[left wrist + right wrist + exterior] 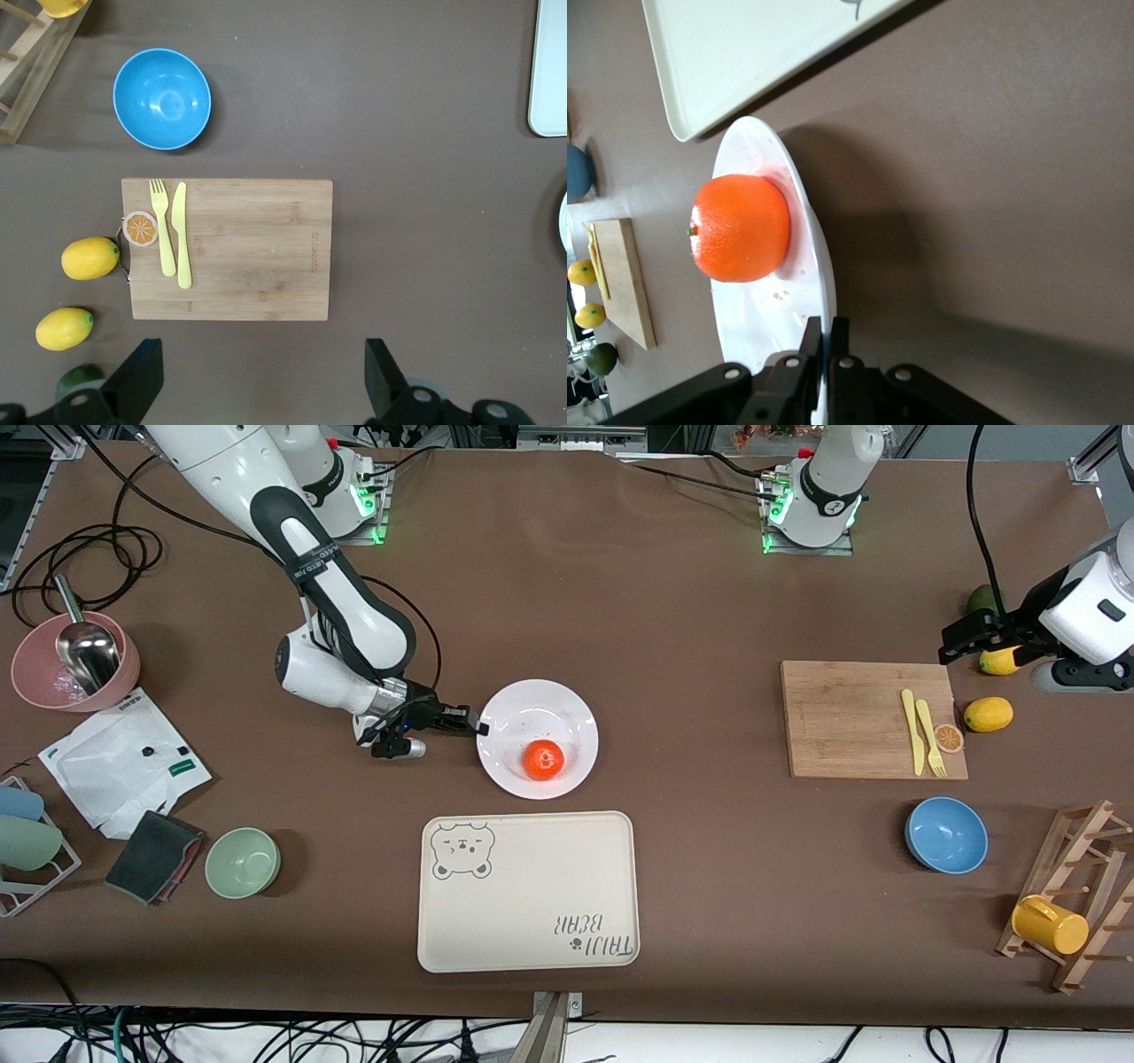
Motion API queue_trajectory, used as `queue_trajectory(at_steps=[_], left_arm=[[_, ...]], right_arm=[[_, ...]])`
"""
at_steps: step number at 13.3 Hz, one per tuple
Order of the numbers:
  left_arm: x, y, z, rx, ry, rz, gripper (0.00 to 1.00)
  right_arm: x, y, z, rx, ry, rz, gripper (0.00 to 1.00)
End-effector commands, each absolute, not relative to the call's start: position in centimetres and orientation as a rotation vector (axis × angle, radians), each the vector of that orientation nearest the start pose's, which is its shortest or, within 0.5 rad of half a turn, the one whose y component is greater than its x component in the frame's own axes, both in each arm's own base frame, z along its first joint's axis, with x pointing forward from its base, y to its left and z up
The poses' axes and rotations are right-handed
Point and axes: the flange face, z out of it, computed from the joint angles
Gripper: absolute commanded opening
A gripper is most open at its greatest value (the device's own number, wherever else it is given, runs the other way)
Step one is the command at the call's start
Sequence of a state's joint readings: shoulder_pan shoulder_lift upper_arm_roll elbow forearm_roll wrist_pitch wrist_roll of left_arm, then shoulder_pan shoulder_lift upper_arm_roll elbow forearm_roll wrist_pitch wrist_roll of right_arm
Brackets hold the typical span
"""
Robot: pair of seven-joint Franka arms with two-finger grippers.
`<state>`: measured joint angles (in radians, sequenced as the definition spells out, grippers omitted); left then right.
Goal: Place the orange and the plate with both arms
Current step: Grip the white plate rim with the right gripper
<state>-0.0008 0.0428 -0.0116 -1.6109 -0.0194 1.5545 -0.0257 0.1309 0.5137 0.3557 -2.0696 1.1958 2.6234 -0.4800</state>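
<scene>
The right gripper (479, 727) is down at the rim of the white plate (567, 707) on its right-arm side, jaws closed on the edge, with the orange (542, 760) sitting in the plate toward the front camera. Just nearer the camera than the plate lies the beige bear tray (528, 891), and toward the left arm's end sits the wooden cutting board (850, 717) with a yellow knife and fork (923, 732) on it. The left gripper (967, 638) hangs open, waiting just beside that board by the lemons (989, 714).

Brown table (673, 602): plate (567, 713), tray (532, 903), bowls (946, 834).
</scene>
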Motion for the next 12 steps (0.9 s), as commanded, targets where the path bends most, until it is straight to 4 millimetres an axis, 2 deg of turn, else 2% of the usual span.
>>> queue_trajectory(at_steps=[1,5,10,12], left_arm=[[56.4,-0.8,58.8,-3.170,-0.022,0.166,1.00],[56.3,-1.0,58.8,-3.170,-0.020,0.164,1.00],[56.1,-1.0,58.8,-3.168,-0.019,0.186,1.00],[56.1,-0.9,58.8,-3.168,-0.022,0.186,1.00]], right_arm=[[53.7,25.1,20.5,-2.362,0.236,-0.004,0.00],[54.8,24.1,21.6,-2.341,0.256,-0.008,0.00],[55.3,24.3,22.6,-2.321,0.257,-0.012,0.00],[56.3,24.0,23.4,-2.308,0.259,-0.038,0.00]])
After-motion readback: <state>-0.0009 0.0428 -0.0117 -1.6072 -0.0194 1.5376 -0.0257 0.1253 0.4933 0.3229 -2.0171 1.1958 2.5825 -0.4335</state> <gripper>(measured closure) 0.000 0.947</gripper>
